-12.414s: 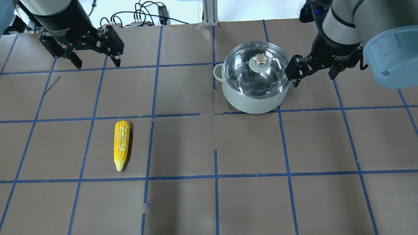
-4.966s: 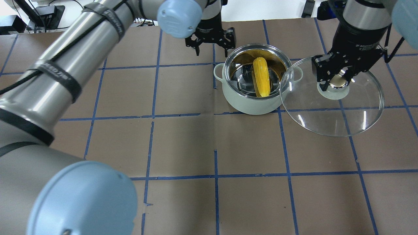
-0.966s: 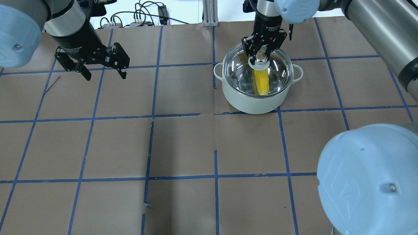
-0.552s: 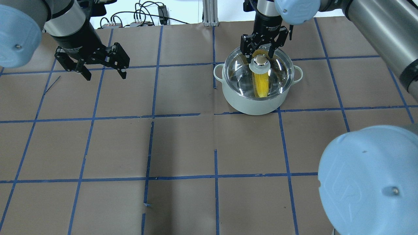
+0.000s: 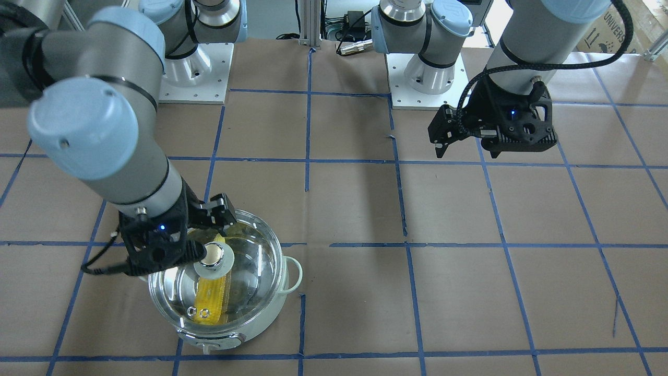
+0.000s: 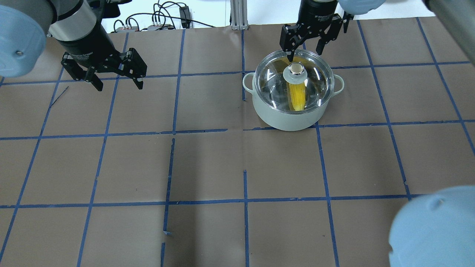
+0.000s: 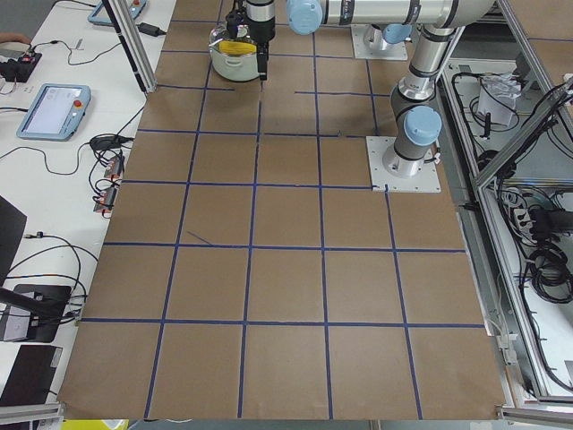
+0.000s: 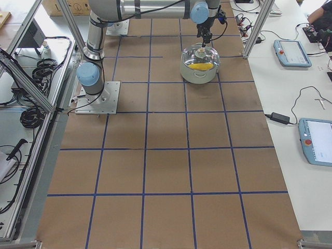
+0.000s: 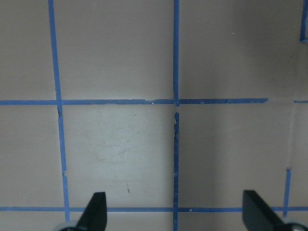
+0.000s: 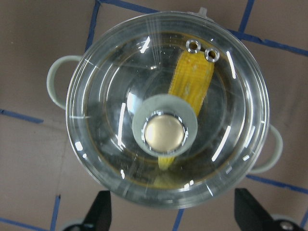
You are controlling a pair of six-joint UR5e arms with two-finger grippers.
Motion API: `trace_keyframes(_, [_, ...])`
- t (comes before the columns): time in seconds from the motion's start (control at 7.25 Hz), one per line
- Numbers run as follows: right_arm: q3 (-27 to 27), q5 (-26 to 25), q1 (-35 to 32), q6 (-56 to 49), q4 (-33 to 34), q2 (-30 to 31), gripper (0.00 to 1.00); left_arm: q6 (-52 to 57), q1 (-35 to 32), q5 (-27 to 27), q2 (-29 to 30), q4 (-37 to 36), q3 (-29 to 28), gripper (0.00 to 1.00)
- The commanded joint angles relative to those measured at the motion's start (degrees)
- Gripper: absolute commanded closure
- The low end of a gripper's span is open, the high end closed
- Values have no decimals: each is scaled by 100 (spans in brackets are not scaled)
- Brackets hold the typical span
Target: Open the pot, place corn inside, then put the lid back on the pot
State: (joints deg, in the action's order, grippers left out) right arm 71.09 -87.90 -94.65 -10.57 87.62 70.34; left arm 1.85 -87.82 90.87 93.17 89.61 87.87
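Observation:
The pale mint pot (image 6: 282, 120) stands at the far right of the table with the clear glass lid (image 6: 270, 86) seated on it. The yellow corn (image 6: 297, 97) lies inside and shows through the glass. My right gripper (image 6: 305, 52) is open and empty, raised just above and behind the lid's knob (image 6: 295, 70). In the right wrist view the knob (image 10: 165, 133) sits centred between the spread fingers (image 10: 98, 210), with the corn (image 10: 193, 84) under the glass. In the front-facing view the lid (image 5: 250, 271) covers the pot (image 5: 261, 321). My left gripper (image 6: 119, 86) is open and empty over bare table at the far left.
Brown paper with a blue tape grid (image 6: 245, 167) covers the table. Cables (image 6: 163, 18) lie beyond the far edge. The left wrist view shows only paper and tape between the open fingers (image 9: 94, 211). Tablets (image 8: 290, 52) lie on side benches.
My right gripper has let go of the lid's knob, opened and lifted up and back. The lid stays on the pot. The left arm has not moved.

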Motion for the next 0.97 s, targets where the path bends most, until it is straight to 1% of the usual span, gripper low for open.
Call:
trace_keyframes(0.0, [771, -218, 270, -7, -316, 1082, 0, 0, -7, 10, -10, 3, 19, 0])
trace_keyframes(0.28, [1658, -228, 490, 20, -246, 1953, 0, 0, -7, 10, -27, 3, 2, 0])
trace_keyframes(0.41, [2063, -211, 508, 20, -150, 2174, 0, 0, -7, 19, -36, 3, 11, 0])
trace_keyframes(0.55, [2180, -237, 509, 29, 147, 2194, 0, 0, -7, 10, -27, 3, 11, 0])
trace_keyframes(0.83, [2155, -237, 509, 37, 167, 2185, 0, 0, -33, -17, -36, 3, 11, 0])
